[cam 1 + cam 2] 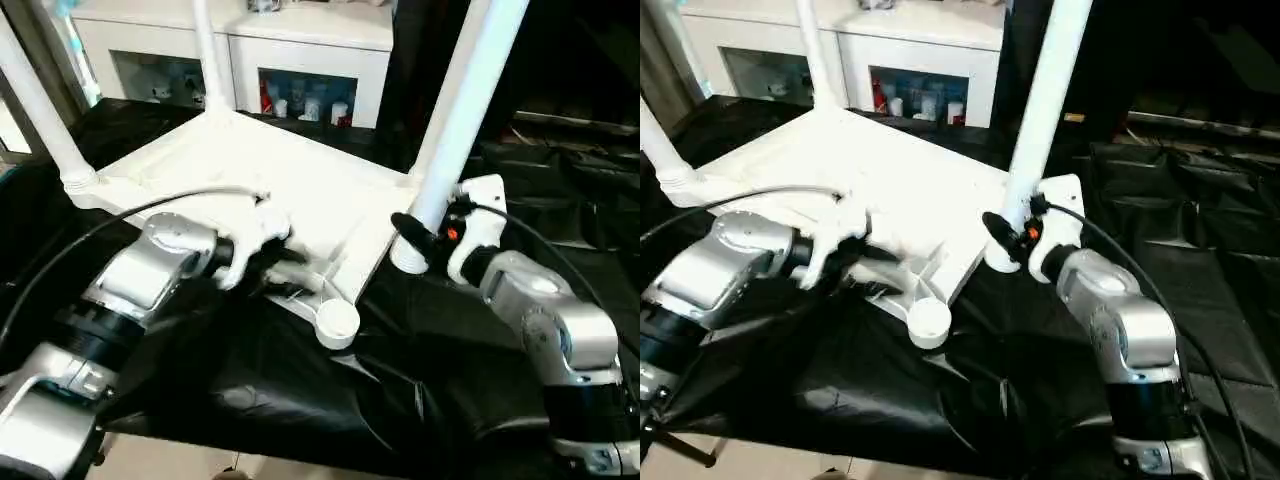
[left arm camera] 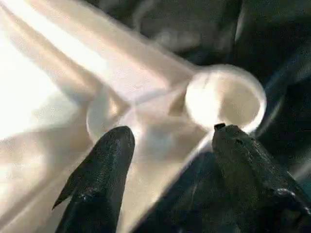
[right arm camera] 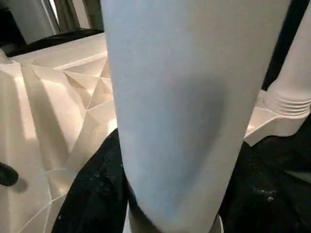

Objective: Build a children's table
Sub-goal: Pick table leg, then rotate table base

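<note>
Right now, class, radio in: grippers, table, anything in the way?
Right gripper shut on leg, near its socket. Left gripper open at the empty corner socket. Tabletop upside down, three legs in. Nothing blocking that socket.

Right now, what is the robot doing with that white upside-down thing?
It is building a children's table. The white plastic rectangular tabletop lies upside down on the big table draped in black sheeting. Three long white tubular legs stand in corner sockets. The right hand is closed around the nearest leg, near its base. The left hand is open at the one empty round corner socket, where the fourth leg would go.
</note>
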Robot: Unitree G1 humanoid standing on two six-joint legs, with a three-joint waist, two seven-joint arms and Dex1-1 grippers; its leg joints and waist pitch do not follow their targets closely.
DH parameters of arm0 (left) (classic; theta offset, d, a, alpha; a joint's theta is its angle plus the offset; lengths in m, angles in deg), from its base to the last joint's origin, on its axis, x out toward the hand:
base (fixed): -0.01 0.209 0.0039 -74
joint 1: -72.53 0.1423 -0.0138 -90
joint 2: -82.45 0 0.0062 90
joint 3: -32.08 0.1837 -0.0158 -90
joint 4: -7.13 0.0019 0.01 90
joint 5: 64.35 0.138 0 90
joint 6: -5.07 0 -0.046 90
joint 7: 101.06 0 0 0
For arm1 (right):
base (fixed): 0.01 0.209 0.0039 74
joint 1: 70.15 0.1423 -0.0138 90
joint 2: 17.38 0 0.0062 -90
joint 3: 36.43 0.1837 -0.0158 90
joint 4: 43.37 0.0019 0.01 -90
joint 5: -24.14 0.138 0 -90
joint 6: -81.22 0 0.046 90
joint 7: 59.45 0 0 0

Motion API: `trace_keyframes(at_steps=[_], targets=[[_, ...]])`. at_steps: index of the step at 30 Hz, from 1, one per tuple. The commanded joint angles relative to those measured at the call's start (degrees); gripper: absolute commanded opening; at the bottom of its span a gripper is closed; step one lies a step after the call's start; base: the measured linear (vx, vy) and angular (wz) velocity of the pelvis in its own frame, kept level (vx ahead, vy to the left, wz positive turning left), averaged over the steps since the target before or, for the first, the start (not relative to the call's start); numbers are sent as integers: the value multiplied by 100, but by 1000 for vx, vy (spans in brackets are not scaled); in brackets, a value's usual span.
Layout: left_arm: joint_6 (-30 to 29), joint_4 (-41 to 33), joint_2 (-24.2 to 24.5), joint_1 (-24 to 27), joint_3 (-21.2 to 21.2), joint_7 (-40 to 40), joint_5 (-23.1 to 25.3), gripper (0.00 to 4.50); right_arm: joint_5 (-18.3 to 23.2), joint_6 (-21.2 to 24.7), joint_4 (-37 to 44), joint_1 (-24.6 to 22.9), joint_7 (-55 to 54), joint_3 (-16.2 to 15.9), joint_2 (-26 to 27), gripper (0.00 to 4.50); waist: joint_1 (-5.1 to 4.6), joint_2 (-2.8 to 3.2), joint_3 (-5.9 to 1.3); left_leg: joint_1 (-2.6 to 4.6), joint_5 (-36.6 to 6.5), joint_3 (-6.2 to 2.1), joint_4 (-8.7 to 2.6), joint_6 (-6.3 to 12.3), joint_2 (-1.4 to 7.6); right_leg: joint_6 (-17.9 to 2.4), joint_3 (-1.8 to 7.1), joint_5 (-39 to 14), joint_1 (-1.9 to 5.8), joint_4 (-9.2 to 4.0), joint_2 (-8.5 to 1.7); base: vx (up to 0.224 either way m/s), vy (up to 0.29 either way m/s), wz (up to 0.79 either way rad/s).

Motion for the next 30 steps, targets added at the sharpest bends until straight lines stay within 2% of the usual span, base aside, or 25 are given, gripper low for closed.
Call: trace_keyframes(at_steps=[1, 6, 9, 12, 17, 18, 21, 25, 26, 28, 29, 30], targets=[[215, 177, 59, -172, 201, -55, 301, 300, -63, -96, -23, 39, 13, 3, -48, 193, -8, 79, -382, 51, -1312, 56, -425, -345, -64, -767, 190, -1384, 340, -384, -219, 0, 0, 0], [643, 723, -111, -345, 305, 9, 619, 300, -106, -120, 45, -40, 20, -60, -50, 193, -8, 97, -406, 51, -1140, 67, -396, -302, -63, -1001, 192, -891, 350, -334, -215, 0, 0, 0], [829, 1050, -248, -422, 275, 147, 738, 282, -130, -100, 122, -96, 42, -90, -33, 193, 1, 105, -411, 47, -1118, 63, -393, -286, -63, -1045, 192, -832, 365, -331, -222, 0, 0, 0], [891, 1329, -354, -502, 277, 176, 803, 262, -180, -92, 175, -184, 102, -126, -71, 193, 9, 99, -397, 56, -1269, 62, -398, -272, -62, -1041, 192, -1025, 361, -361, -232, 0, 0, 0], [1076, 1556, -387, -549, 244, 215, 1010, 217, -226, -102, 219, -259, 132, -225, -77, 193, 5, 73, -392, 49, -1322, 56, -405, -246, -51, -1001, 192, -1197, 352, -382, -238, 0, 0, 0], [1107, 1602, -389, -559, 246, 173, 1040, 193, -235, -105, 226, -265, 135, -240, -74, 193, 5, 74, -386, 52, -1346, 54, -409, -248, -48, -984, 193, -1270, 351, -386, -243, 0, 0, 0], [1143, 1652, -400, -569, 246, 107, 1068, 174, -250, -109, 225, -262, 161, -275, -81, 193, 7, 60, -385, 50, -1352, 52, -412, -241, -49, -954, 194, -1359, 352, -391, -249, 0, 0, 0], [1033, 1640, -417, -595, 270, 144, 1147, 155, -280, -126, 180, -236, 210, -310, -119, 193, 7, 68, -389, 49, -1326, 50, -413, -248, -45, -982, 197, -1273, 350, -377, -248, 0, 0, 0], [650, 1529, -439, -594, 266, 185, 1183, 148, -304, -150, 138, -226, 241, -331, -123, 193, 10, 44, -390, 40, -1273, 51, -409, -236, -48, -1005, 198, -1211, 359, -362, -250, 0, 0, 0], [464, 1475, -456, -582, 237, 220, 1182, 132, -319, -159, 128, -226, 250, -343, -116, 193, 0, 38, -386, 36, -1251, 55, -409, -232, -44, -1019, 199, -1201, 363, -353, -254, 0, 0, 0], [-81, 1387, -589, -531, 22, 408, 1072, 126, -342, -153, 133, -229, 248, -350, -64, 193, -15, 30, -379, 31, -1232, 65, -406, -205, -55, -1013, 202, -1260, 365, -368, -248, 0, 0, 0], [-81, 1387, -589, -531, 22, 408, 1072, 123, -342, -153, 133, -229, 248, -350, -64, 193, -14, 32, -377, 35, -1228, 68, -402, -197, -57, -1020, 203, -1275, 363, -371, -248, 0, 0, 0]])
